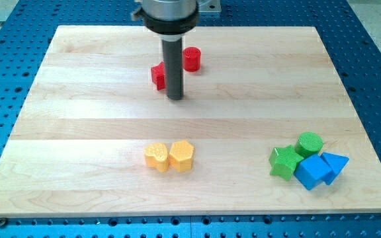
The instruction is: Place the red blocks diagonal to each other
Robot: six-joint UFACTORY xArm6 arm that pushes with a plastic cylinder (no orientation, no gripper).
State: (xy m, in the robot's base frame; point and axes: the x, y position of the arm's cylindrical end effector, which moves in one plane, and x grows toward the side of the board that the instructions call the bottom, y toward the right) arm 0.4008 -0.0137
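Two red blocks lie near the view's top centre of the wooden board. A red cylinder sits up and to the right. A second red block, its shape partly hidden by the rod, sits down and to the left of it. My tip rests on the board just below and to the right of that second red block, with the dark rod rising between the two red blocks.
A yellow block and a yellow hexagonal block touch each other at the bottom centre. At the bottom right cluster a green star-like block, a green cylinder, a blue block and a blue triangular block.
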